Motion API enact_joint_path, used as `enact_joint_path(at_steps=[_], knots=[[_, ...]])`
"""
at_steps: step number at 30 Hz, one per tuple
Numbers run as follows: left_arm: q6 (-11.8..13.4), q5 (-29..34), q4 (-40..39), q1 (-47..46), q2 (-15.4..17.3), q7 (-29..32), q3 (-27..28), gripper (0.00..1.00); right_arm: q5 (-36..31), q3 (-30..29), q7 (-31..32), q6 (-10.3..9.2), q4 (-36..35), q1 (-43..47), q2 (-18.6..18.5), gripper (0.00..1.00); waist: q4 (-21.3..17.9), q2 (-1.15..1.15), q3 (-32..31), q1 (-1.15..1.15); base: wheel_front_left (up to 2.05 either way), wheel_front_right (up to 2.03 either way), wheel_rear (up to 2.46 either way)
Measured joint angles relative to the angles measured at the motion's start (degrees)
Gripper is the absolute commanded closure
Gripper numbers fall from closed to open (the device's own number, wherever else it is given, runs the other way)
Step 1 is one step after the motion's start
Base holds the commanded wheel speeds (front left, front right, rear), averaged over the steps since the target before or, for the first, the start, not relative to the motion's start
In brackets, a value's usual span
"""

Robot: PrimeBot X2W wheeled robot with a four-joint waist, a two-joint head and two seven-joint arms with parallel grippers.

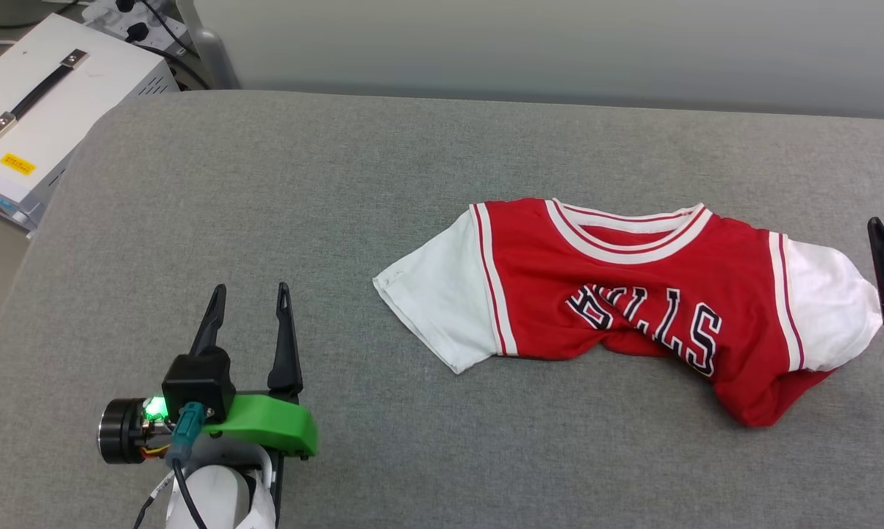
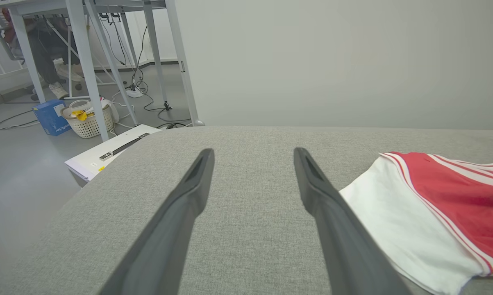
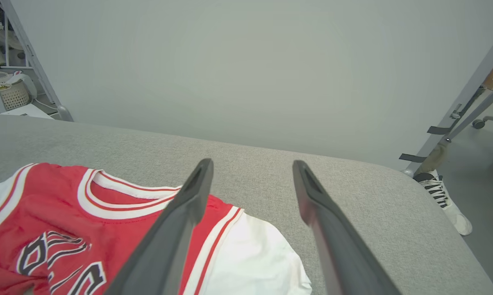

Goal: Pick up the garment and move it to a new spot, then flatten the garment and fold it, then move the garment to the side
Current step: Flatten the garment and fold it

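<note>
Starting with the head view, find one garment (image 1: 633, 294) at 3 o'clock on the grey table (image 1: 412, 147), chest up, hem bunched under. Treat it as light, limp cloth that wrinkles easily; grasp it at the shoulder seams or sleeve edges. The left gripper (image 1: 252, 288), at 8 o'clock, stands released, well apart from it.

Left wrist view: fingers (image 2: 180, 213) spread, empty; one white sleeve (image 2: 394, 221) at 4 o'clock.

Right wrist view: right gripper (image 3: 252, 164) spread, grasping nothing, over the second sleeve (image 3: 254, 254) at 6 o'clock.

Count: one garment, two sleeves, two grippers.

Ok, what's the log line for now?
garment: rumpled on grey surface, unfolded | left gripper: jaws open, empty | right gripper: jaws open, empty
</note>
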Motion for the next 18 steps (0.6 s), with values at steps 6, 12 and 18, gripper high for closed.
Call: enact_joint_path(at_steps=[6,12,18], knots=[[0.0,0.0,-0.5,1.2,0.0,0.0,0.3,0.0,-3.4,-2.0,4.3,0.01,-12.9,2.3,0.9,0.0,-0.4,0.0,-0.9,0.0,0.0,0.0,0.0],[0.0,0.1,-0.5,1.4,0.0,0.0,0.5,0.0,-1.5,3.2,17.4,0.01,-23.6,2.3,-5.4,0.0,-0.7,0.0,-1.2,0.0,0.0,0.0,0.0],[0.0,0.1,-0.6,1.5,0.0,0.0,0.5,0.0,8.5,9.3,35.8,0.01,-29.0,2.8,-14.0,0.0,-0.7,0.0,-1.0,0.0,0.0,0.0,0.0]])
